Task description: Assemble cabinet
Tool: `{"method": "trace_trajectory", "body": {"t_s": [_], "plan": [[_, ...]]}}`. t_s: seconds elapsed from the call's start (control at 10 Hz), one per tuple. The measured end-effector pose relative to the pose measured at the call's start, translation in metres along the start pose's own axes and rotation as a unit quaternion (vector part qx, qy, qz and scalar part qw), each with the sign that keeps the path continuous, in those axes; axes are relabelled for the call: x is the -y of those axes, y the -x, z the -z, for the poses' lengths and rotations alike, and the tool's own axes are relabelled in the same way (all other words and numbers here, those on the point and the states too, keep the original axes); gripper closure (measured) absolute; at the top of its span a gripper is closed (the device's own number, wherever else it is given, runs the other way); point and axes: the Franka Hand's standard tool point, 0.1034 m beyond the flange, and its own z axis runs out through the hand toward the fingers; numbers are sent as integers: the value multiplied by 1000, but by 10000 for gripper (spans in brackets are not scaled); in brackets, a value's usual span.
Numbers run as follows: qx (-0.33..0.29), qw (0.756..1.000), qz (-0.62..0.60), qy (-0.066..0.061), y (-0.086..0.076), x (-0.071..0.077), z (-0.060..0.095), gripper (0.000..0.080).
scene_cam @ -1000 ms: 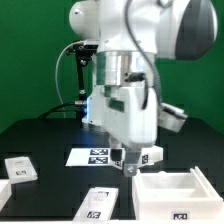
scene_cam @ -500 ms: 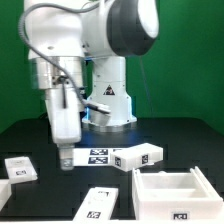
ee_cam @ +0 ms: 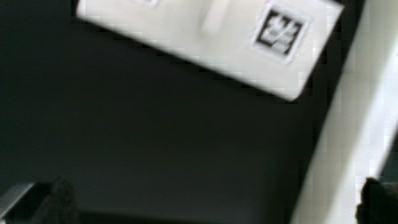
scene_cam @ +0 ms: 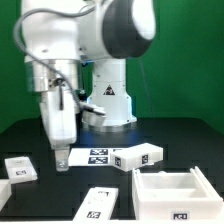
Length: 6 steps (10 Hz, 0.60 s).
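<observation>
The cabinet lies in loose white tagged parts on the black table. An open box part (scene_cam: 170,188) sits at the front on the exterior view's right. A long flat panel (scene_cam: 140,157) lies behind it. Another panel (scene_cam: 100,203) lies at the front centre, and a small block part (scene_cam: 20,168) at the left. My gripper (scene_cam: 62,160) hangs low over bare table between the small block and the marker board (scene_cam: 97,155). In the wrist view the gripper (ee_cam: 206,205) is open and empty, with dark fingers (ee_cam: 36,205) at the frame's edges. A white tagged part (ee_cam: 214,40) lies ahead.
The robot's base (scene_cam: 108,100) stands behind the marker board, with a green backdrop beyond. A white strip (ee_cam: 347,150) runs along one side of the wrist view; I cannot tell which part it is.
The arm swung from over the long panel on the exterior view's right to the left side. Over the last half second it barely moved, dropping slightly.
</observation>
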Motion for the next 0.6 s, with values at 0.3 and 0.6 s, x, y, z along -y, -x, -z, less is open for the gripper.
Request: {"method": "trace_trajectory", "body": {"t_s": [0.3, 0.6], "plan": [[-13, 999, -49, 12, -14, -35, 1, 3], [-12, 999, -41, 13, -14, -35, 0, 3]]}}
